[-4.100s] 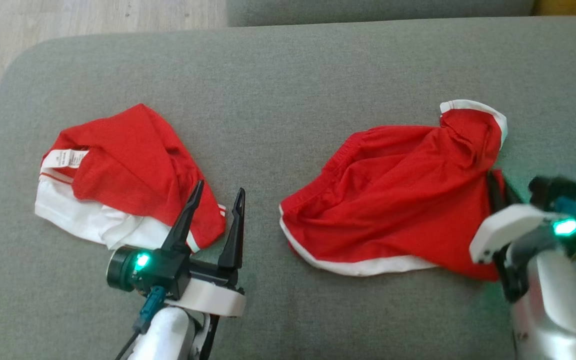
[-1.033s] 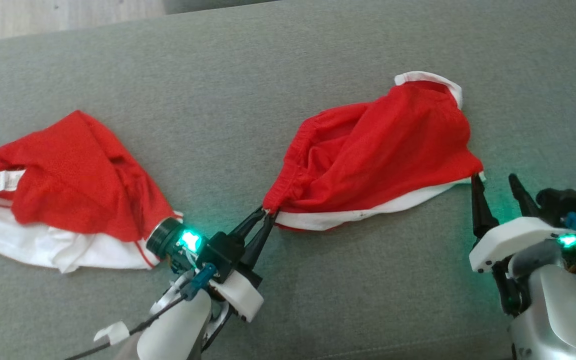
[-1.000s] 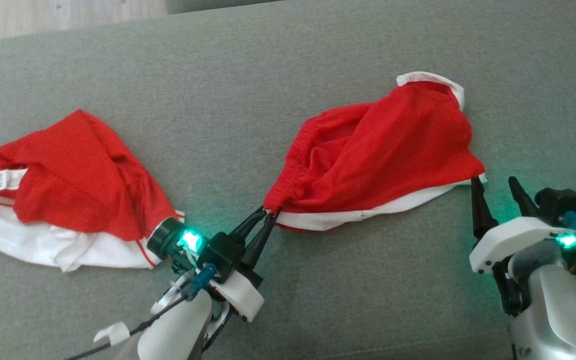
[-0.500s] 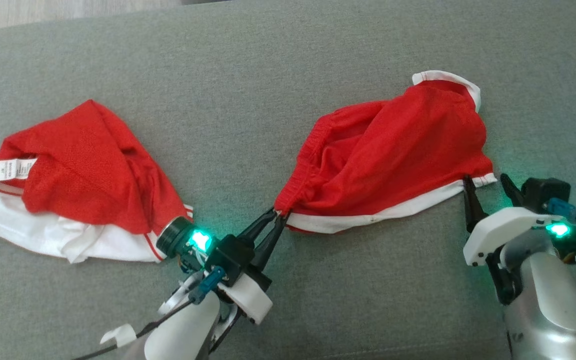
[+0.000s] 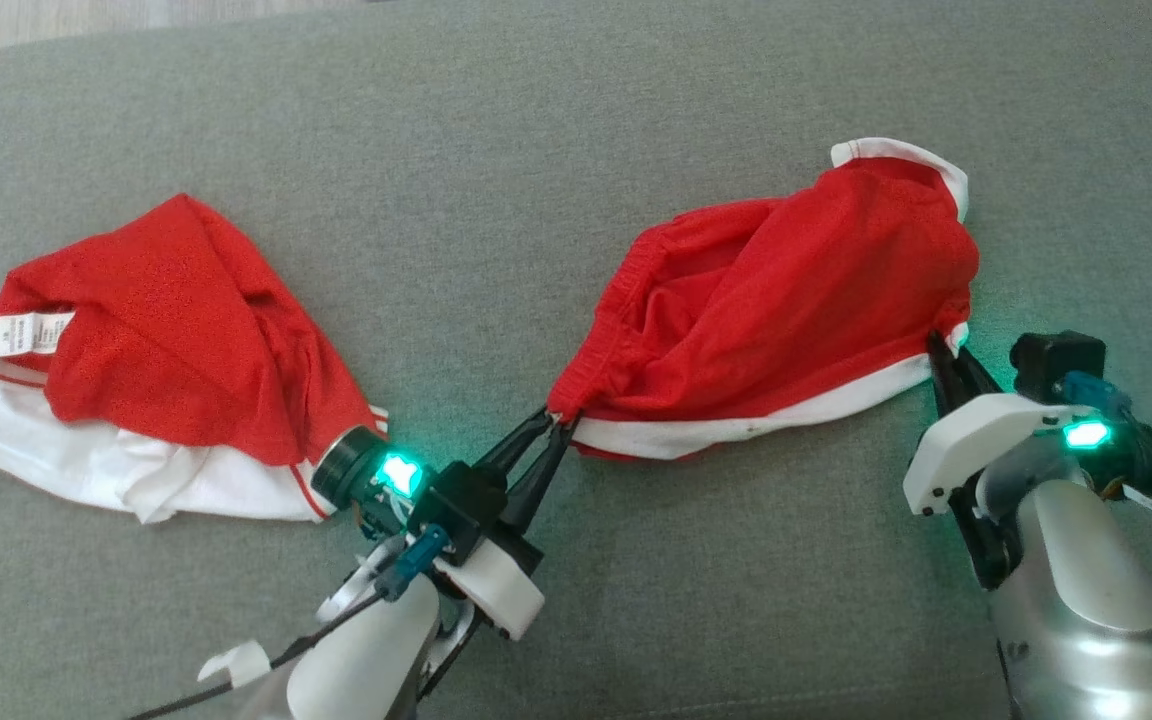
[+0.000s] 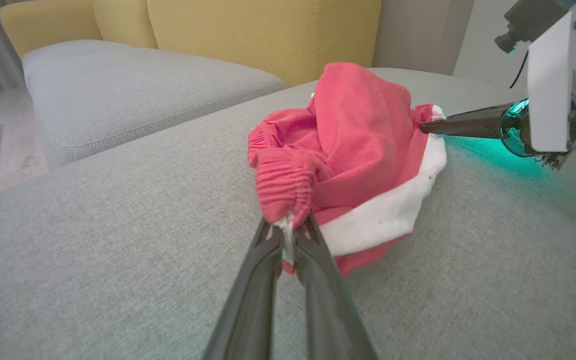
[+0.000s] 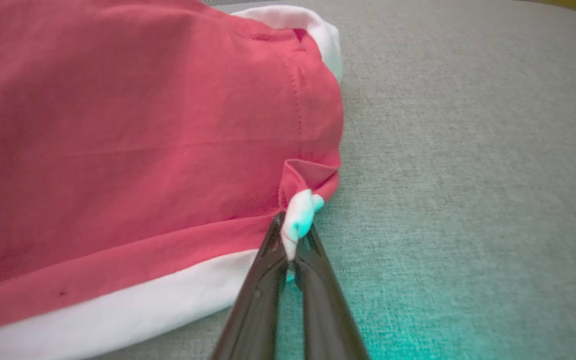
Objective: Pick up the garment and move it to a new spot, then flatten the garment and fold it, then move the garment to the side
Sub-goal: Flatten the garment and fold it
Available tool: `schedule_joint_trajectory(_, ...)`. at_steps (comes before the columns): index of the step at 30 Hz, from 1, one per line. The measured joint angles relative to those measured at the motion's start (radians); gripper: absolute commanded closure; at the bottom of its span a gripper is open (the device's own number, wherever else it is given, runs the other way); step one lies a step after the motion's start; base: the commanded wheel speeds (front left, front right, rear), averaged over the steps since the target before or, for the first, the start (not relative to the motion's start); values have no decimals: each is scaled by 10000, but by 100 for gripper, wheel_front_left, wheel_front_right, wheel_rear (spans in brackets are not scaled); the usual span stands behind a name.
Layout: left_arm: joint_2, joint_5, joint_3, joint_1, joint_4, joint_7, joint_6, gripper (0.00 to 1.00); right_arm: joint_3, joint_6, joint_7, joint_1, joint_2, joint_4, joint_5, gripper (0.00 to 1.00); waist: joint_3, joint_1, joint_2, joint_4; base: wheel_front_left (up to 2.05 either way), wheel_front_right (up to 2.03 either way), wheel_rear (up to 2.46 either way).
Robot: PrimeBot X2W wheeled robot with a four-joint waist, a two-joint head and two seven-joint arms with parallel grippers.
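Observation:
The garment (image 5: pixel 786 300) is a pair of red shorts with a white hem, bunched on the grey sofa cushion (image 5: pixel 536 130) right of centre. My left gripper (image 5: pixel 556 418) is shut on its near-left waistband corner (image 6: pixel 288 220). My right gripper (image 5: pixel 944 345) is shut on the white-trimmed right corner (image 7: pixel 298 215), its fingers pressed together on the cloth. In the left wrist view the garment (image 6: pixel 358 145) stands humped, and the right gripper (image 6: pixel 425 127) reaches it from the right.
A second red and white piece of clothing (image 5: pixel 146 360) lies crumpled at the left, touching my left wrist. A pale grey cushion (image 6: pixel 133 95) and a yellow sofa back (image 6: pixel 248 30) stand beyond. Wooden floor (image 5: pixel 86 15) lies past the far edge.
My right gripper has moved in to the garment's right corner and shut on it; half a second ago it stood open beside it. The left grip is unchanged.

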Motion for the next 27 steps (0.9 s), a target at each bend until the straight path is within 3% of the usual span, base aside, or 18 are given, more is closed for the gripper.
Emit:
schedule_joint_trajectory(7, 151, -84, 36, 0, -8, 0, 107, 100, 107, 0, -757, 50, -4, -203, 449, 100, -302, 1, 0, -106, 0, 0, 0)
schedule_joint_trajectory(16, 541, -418, 169, -225, -334, 10, 50, 100, 867, 0, -1011, 180, -13, -2546, 1762, 100, -1086, -1, 0, -304, 0, 0, 0)
schedule_joint_trajectory(22, 1035, -431, 347, -1335, -633, 351, -111, 100, 1411, 0, -196, 159, -77, -3979, 2240, 100, -1611, 0, 0, -380, 0, 0, 0)
schedule_joint_trajectory(27, 1164, -744, 675, -2581, -915, 796, -201, 100, 1672, 0, 410, -844, -345, -4544, 2934, 100, -1963, 0, 0, -450, 0, 0, 0)
